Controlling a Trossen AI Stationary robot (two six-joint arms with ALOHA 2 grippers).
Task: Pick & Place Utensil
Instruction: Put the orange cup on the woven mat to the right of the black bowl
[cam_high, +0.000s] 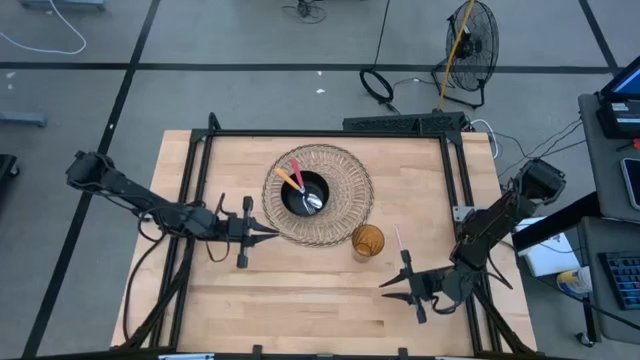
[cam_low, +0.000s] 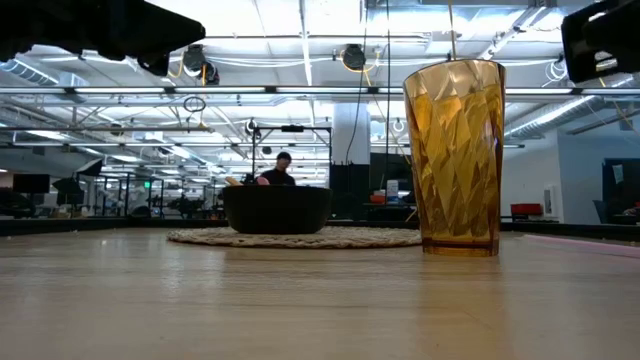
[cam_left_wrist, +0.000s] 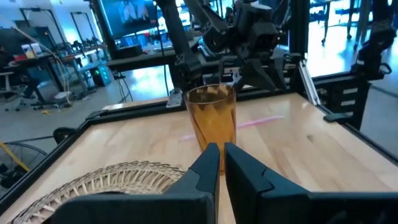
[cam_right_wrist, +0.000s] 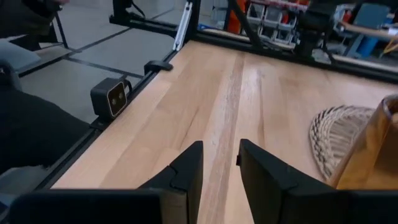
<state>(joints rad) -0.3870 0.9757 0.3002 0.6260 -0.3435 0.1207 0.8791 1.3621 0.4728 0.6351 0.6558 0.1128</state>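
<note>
Wooden table (cam_high: 300, 300), read left to right from the high view. Left gripper (cam_high: 272, 233) hovers at the near-left edge of the woven mat (cam_high: 345, 170), empty; the left wrist view shows its fingers (cam_left_wrist: 205, 167) pressed almost together, only a thin slit between them. On the mat stands a black bowl (cam_high: 305, 193) holding an orange-handled utensil (cam_high: 288, 179) and a pink-handled one (cam_high: 297, 168). Just off the mat's near-right edge stands an amber tumbler (cam_high: 367, 240), empty as far as can be seen. Beside it, a pink utensil (cam_high: 399, 241) lies flat on the wood; judged to be the next piece to move, target most likely the bowl or the tumbler. Right gripper (cam_high: 388, 287) sits nearer the front edge, right of centre, fingers (cam_right_wrist: 186, 168) spread with nothing between them. Risks: the pink utensil is thin and lies flat, so a closing grip may skate over it or flick it away. It lies close to the tumbler; a low approach from the right arm could clip the glass and tip it, since it is tall on a narrow base. Left fingertips are near the mat rim; any sweep toward the centre could snag the weave and drag the bowl. Both arms reaching centre together risks contact.
</note>
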